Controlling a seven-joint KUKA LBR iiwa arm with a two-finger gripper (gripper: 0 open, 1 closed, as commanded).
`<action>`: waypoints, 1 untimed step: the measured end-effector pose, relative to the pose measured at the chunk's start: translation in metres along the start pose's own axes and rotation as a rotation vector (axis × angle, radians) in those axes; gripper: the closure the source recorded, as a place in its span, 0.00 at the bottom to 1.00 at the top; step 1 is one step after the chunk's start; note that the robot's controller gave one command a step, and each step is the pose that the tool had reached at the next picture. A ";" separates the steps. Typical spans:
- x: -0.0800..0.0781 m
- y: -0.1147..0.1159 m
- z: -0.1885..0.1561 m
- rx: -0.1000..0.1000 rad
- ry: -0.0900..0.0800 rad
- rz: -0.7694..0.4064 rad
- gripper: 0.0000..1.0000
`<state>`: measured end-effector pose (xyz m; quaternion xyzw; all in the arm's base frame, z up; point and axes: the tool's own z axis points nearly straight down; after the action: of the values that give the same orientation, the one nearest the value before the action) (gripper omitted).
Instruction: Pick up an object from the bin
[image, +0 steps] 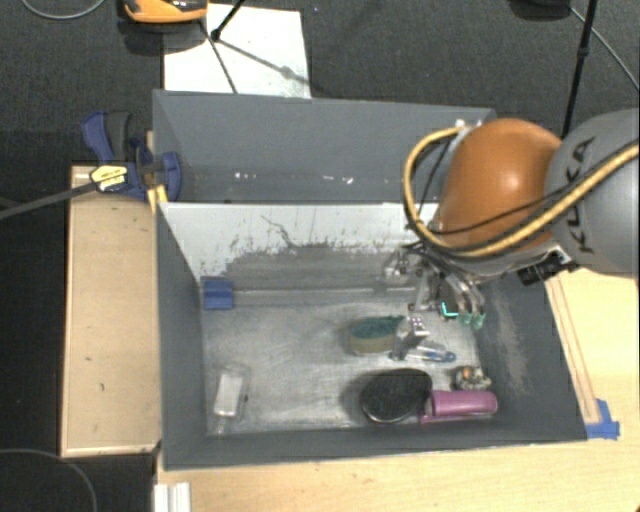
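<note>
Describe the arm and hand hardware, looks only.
The arm has a grey link with dark KUKA lettering. A rounded orange cover sits on the wrist, with yellow and black cables looped around it. Below it, the hand is compact, bare silvery metal.

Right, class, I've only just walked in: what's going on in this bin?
A robot arm reaches into the grey metal bin from the right. Its gripper sits low at the right end of a green-topped sponge block. A black oval object and a purple cylinder lie nearby. Nothing looks lifted yet.
</note>
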<state>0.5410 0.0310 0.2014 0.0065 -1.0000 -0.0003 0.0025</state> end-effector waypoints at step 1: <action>-0.002 -0.045 0.127 0.000 -0.012 0.021 0.00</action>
<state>0.5431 -0.0136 0.0742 -0.0039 -1.0000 -0.0003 -0.0034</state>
